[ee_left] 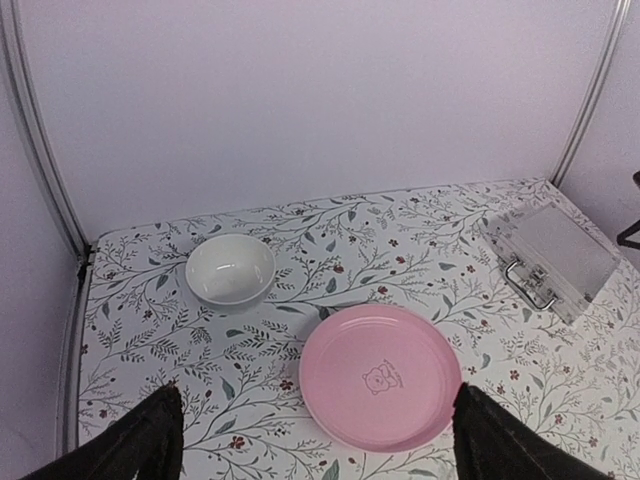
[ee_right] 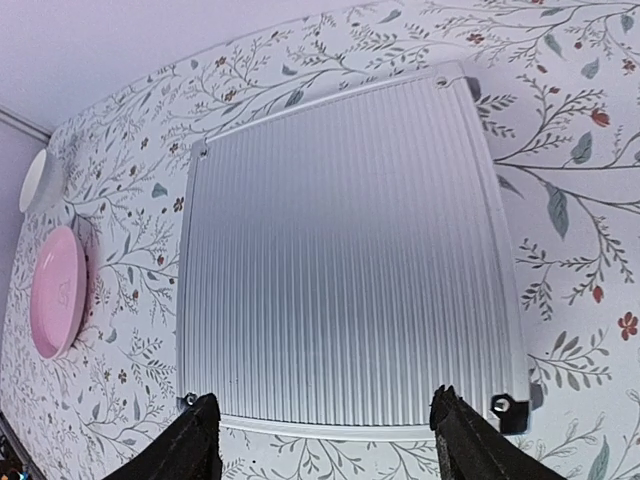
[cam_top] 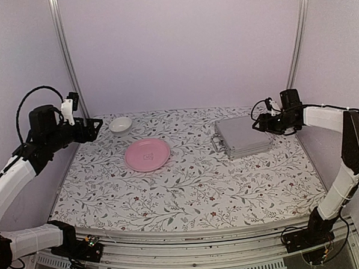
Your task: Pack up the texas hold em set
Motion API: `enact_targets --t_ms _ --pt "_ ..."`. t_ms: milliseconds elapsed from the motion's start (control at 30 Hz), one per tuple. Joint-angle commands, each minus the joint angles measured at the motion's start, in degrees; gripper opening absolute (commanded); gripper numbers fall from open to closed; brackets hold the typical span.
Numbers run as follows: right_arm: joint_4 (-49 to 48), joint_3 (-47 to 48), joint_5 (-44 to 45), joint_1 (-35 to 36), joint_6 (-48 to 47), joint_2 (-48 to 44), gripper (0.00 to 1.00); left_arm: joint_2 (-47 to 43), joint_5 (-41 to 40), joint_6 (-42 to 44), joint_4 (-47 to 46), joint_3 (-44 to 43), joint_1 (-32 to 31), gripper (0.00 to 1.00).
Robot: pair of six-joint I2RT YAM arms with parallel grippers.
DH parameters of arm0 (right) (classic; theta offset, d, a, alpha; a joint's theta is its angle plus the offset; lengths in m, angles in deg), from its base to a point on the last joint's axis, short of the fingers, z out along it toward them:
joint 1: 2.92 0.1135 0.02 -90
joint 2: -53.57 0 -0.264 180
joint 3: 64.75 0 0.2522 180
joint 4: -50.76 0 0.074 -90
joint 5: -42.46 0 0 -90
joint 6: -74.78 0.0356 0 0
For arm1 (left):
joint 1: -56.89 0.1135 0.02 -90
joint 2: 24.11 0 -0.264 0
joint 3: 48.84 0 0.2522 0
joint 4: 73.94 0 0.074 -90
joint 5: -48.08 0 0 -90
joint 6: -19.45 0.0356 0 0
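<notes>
The texas hold em set shows only as a flat silver ribbed metal case (cam_top: 244,135), lid down, at the back right of the table. Its handle faces the left arm in the left wrist view, where the case (ee_left: 552,255) lies far right. My right gripper (cam_top: 262,123) hovers above the case's right edge, jaws apart and holding nothing; in the right wrist view the ribbed lid (ee_right: 345,260) fills the frame between the fingertips (ee_right: 195,440). My left gripper (cam_top: 95,128) hangs open and high at the back left, nothing in it. Chips, cards and marker are out of view.
A pink plate (cam_top: 147,154) lies mid-table, also under the left gripper's view as a pink plate (ee_left: 380,375). A small white bowl (cam_top: 120,125) stands at the back left. White walls and metal posts close in the table on three sides.
</notes>
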Motion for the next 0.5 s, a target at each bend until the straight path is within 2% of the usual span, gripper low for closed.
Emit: enact_targets --t_ms 0,267,367,467 --pt "0.0 -0.1 6.1 6.0 -1.6 2.5 0.7 0.5 0.7 0.0 -0.2 0.3 0.4 0.93" --pt "2.1 4.8 14.7 11.6 0.4 4.2 0.64 3.0 -0.2 -1.0 0.5 -1.2 -5.2 0.88" --pt "4.1 7.6 19.0 15.7 0.9 6.8 0.54 4.2 -0.7 -1.4 0.5 -1.9 -7.8 0.88" --pt "4.0 9.5 20.6 19.7 2.9 9.6 0.47 5.3 -0.3 -1.2 0.5 -2.2 -8.1 0.88"
